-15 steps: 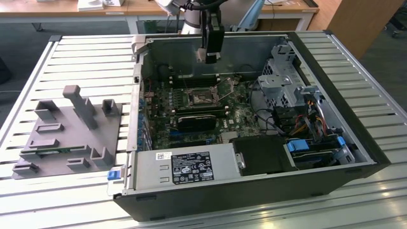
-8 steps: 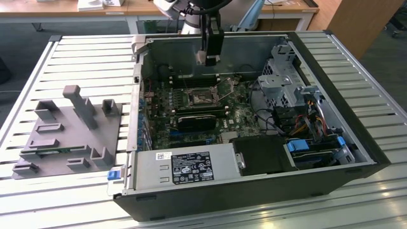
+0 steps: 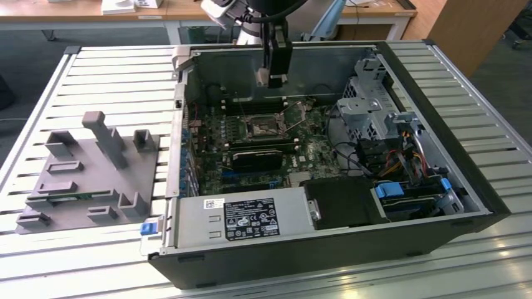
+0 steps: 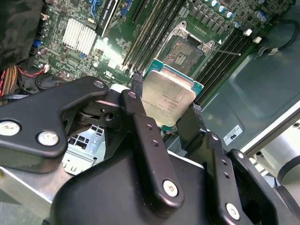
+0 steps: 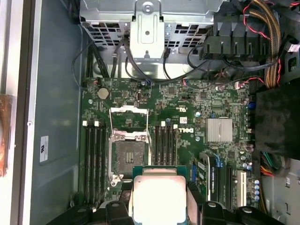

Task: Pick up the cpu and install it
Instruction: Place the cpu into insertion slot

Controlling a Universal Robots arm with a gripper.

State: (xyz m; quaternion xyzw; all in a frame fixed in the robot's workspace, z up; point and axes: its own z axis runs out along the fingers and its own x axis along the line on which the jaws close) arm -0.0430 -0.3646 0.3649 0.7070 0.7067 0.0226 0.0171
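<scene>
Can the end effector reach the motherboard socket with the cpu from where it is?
Probably yes: the end effector grips the cpu near the socket, which lies uncovered, with nothing between them.

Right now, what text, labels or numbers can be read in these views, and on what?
Power supply label: print too small.
White sticker on case wall: too small.
Engraving on the cpu, held in the gripper: blurred.
Nothing can be quoted.
</scene>
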